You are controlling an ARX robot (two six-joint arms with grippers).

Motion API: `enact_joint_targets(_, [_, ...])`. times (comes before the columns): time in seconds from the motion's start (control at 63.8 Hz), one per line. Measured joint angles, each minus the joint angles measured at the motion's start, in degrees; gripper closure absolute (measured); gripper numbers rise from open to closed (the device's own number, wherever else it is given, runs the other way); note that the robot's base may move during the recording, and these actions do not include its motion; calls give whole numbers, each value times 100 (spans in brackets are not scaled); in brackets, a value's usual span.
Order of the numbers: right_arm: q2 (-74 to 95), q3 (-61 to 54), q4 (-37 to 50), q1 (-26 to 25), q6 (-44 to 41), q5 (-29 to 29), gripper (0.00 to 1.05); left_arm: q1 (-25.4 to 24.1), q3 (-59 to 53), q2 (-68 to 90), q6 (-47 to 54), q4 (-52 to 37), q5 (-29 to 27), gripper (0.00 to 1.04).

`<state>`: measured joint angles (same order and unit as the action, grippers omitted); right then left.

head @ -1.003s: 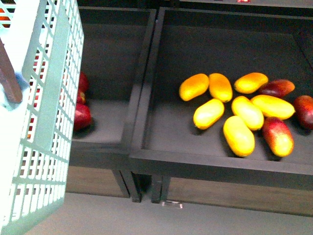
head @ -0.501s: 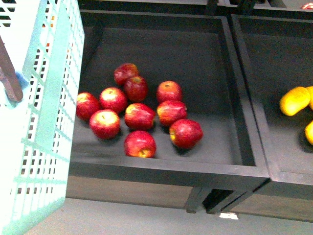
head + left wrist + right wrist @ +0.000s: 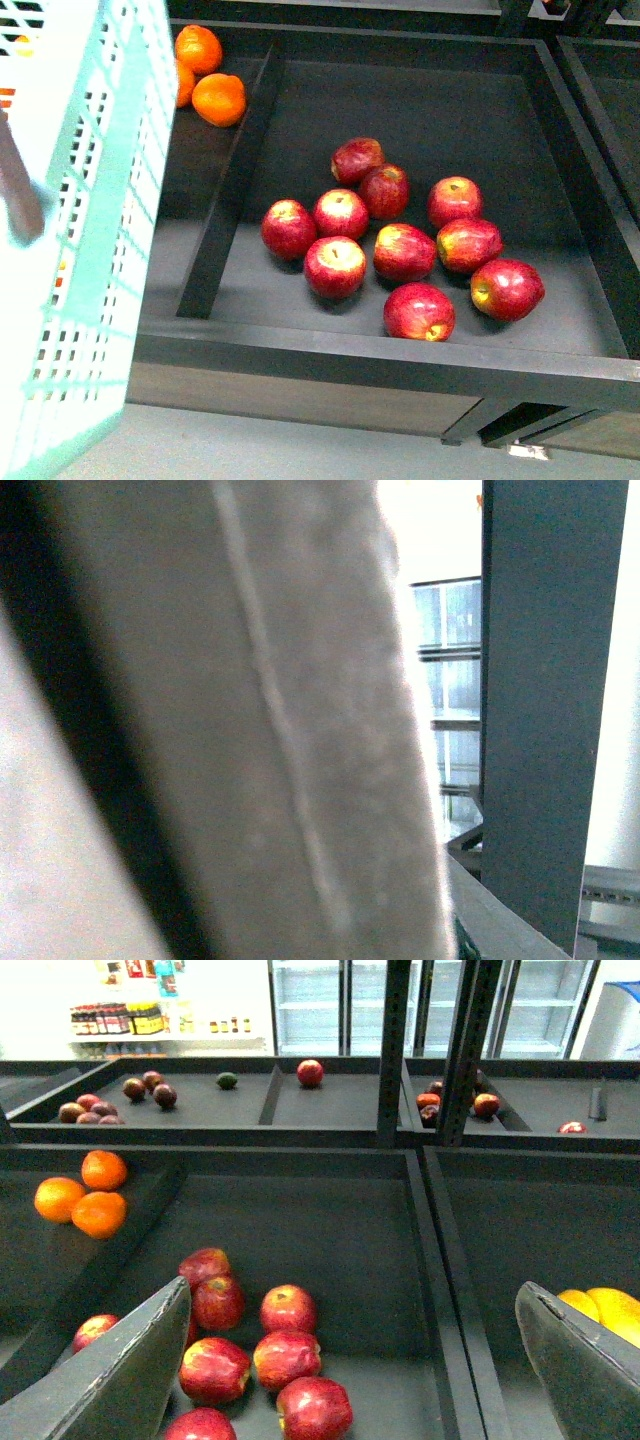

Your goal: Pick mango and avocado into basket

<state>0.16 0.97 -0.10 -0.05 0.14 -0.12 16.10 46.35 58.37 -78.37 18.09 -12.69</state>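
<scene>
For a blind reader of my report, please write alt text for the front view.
A cluster of red apples lies in a dark, shallow bin. A few oranges sit in the next compartment at upper left, and a turquoise slotted basket fills the left edge, close to the camera.

— What couldn't you read?
— Your left wrist view was one blurred grey bar (image 3: 280,720) (too close to name). The basket (image 3: 88,250) ran off the front view's edge, half-hiding an orange (image 3: 185,82).
— The mango (image 3: 610,1310)?
— Cut off by the right wrist frame.
</scene>
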Motion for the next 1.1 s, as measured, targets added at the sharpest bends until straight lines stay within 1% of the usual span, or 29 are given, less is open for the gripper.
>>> enact_joint_targets(0.016, [-2,0,0,0,0,0,9,37,160,164,199,240,42,76])
enact_joint_targets(0.047, [-2,0,0,0,0,0,9,96,352,439,621,424,111,76])
enact_joint_targets(0.11, [2,0,0,0,0,0,9,195,664,1034,1047,417,227,76])
enact_joint_targets(0.204, [0,0,0,0,0,7,9,372,1244,1945,1217,334,297,76])
enact_joint_targets(0.313, [0,0,0,0,0,7,9,710,2208,2990,1390,315,466,76])
enact_joint_targets(0.392, [0,0,0,0,0,7,9,1102,3289,3904,1626,479,691,76])
enact_joint_targets(0.454, [0,0,0,0,0,7,9,1451,4092,4516,1759,605,984,77])
enact_joint_targets(0.548, [0,0,0,0,0,7,9,1834,4649,4913,1799,638,1320,77])
enact_joint_targets(0.58, [0,0,0,0,0,7,9,2052,4822,5038,1856,658,1419,77])
enact_joint_targets(0.642, [0,0,0,0,0,7,9,2406,4889,5073,2085,584,1475,77])
enact_joint_targets(0.736, [0,0,0,0,0,7,9,2608,4889,5069,2236,514,1491,77])
enact_joint_targets(1.097, [0,0,0,0,0,7,9,2496,4889,5066,2402,496,1379,77])
